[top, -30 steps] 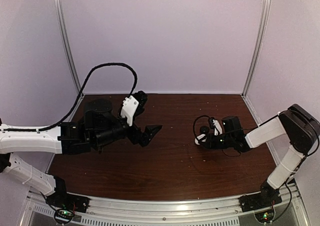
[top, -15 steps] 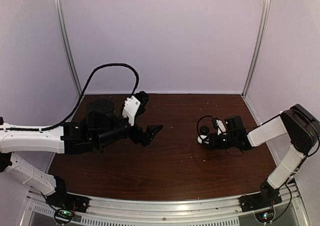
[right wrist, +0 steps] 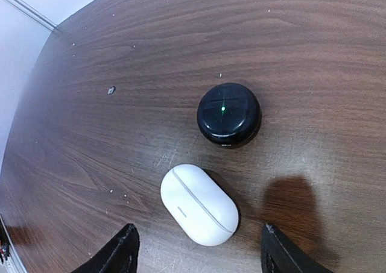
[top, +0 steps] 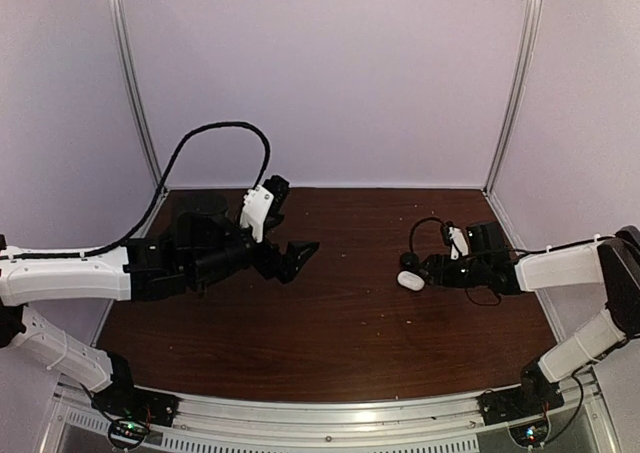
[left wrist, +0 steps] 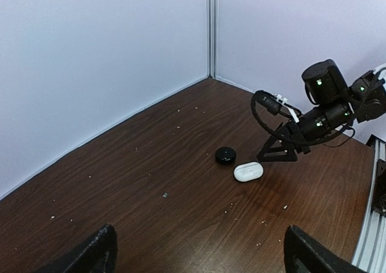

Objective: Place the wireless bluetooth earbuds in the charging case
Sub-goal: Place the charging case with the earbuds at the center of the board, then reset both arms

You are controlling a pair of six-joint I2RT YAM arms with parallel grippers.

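Right wrist view: right fingers (right wrist: 123, 252) spread wide, nothing pinched, bare wood showing inside each tip.
White oval case (right wrist: 199, 205): lies flat just ahead of the spread tips, centred in their gap, touching neither; lid seam closed.
Black round case (right wrist: 228, 114): next beyond the white one, near it but apart; lid shut, a small green light on top.
Earbuds: none can be made out in any view; both cases are shut, contents hidden.
Dark fleck (right wrist: 111, 90): alone on the wood, too small to tell what it is.
Left wrist view: left fingers (left wrist: 90, 255) spread fully, empty, raised over the left half of the tabletop (left wrist: 151, 146), well apart from both cases.
Top external view: both cases sit in the right half of the tabletop at mid depth, the white one closer to the near edge.
Right arm (top: 555, 268): reaches in low from the right edge.
Left arm (top: 70, 273): comes in from the left edge, black cable (top: 210, 131) looping above it.
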